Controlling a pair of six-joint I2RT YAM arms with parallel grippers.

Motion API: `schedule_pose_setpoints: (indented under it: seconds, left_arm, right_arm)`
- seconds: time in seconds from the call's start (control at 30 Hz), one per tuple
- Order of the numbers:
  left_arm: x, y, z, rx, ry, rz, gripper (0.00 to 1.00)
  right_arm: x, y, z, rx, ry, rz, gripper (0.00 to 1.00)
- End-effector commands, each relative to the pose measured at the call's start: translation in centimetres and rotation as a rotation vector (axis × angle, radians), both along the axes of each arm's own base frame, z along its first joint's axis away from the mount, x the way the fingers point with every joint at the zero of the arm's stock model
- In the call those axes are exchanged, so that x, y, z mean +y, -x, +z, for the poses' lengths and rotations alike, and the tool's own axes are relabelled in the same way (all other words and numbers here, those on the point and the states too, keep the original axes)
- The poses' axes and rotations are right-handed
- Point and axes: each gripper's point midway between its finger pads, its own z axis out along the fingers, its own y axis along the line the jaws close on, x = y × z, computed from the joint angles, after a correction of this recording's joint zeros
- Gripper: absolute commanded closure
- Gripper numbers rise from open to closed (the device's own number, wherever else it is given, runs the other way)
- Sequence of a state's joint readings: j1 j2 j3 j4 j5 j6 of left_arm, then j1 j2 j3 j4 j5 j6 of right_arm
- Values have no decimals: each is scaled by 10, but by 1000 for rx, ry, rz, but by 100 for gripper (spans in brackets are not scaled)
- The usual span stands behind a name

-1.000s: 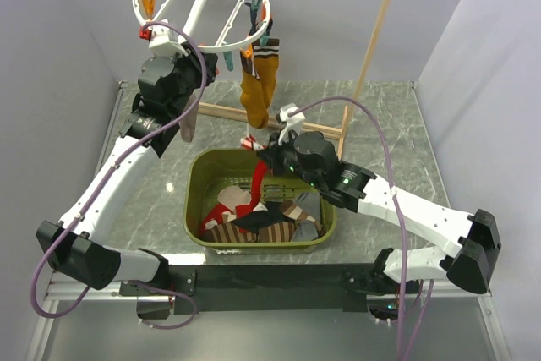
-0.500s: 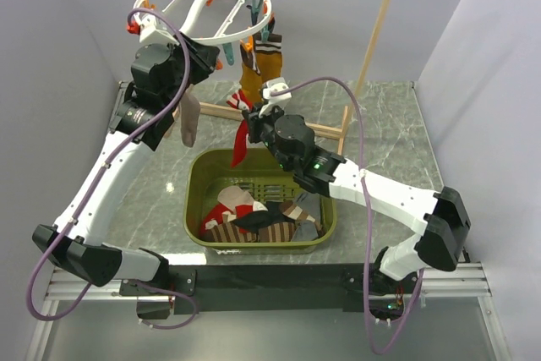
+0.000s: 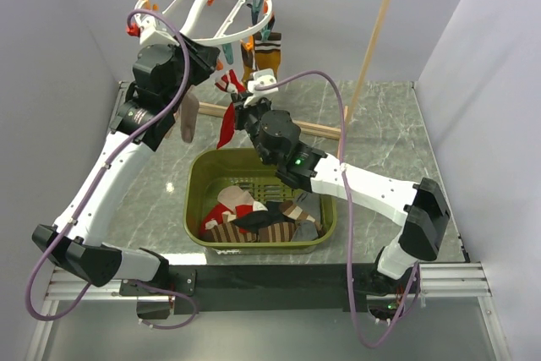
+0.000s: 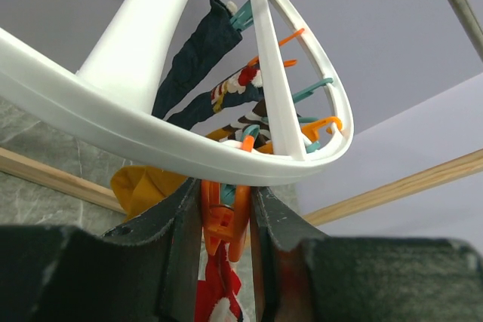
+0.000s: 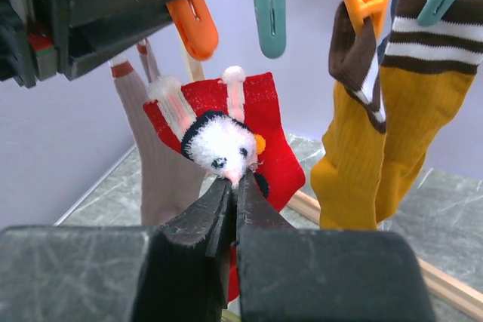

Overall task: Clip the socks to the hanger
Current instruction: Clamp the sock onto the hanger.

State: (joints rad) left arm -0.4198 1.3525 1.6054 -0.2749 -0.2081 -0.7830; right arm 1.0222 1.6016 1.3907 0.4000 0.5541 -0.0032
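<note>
The white ring hanger (image 3: 193,10) hangs from the rack's rod, with its rim (image 4: 151,133) right above my left gripper. My left gripper (image 3: 211,62) (image 4: 225,205) is shut on an orange clip (image 4: 224,220) (image 5: 192,24) at the near rim. My right gripper (image 3: 239,112) (image 5: 232,186) is shut on a red sock (image 3: 227,127) (image 5: 256,118) with a white fluffy face. It holds the sock's cuff just below that clip, not touching it. A mustard striped sock (image 3: 258,61) (image 5: 392,111), a grey-taupe sock (image 3: 188,120) (image 5: 151,156) and a dark navy sock (image 4: 196,50) hang clipped.
An olive basket (image 3: 196,200) with several more socks (image 3: 262,219) sits on the marble table below the arms. The wooden-framed rack (image 3: 376,31) stands behind, its base bar crossing behind the hung socks. Teal and orange clips (image 5: 269,9) dangle close around the red sock.
My right arm has lifted the red sock from above the basket, up and left to under the hanger. My left gripper barely moved up with the clip, then held still.
</note>
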Motion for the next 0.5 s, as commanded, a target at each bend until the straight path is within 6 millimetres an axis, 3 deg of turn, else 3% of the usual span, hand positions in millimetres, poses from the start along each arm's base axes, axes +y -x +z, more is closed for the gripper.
schedule_pose_setpoints:
  seconds: [0.0, 0.47]
  left_arm:
    - [5, 8, 25, -71, 53, 18, 92]
    - [6, 12, 28, -91, 28, 20, 91]
  right_arm:
    - [-3, 0, 36, -66, -67, -34, 100]
    - [14, -6, 41, -87, -34, -46, 100]
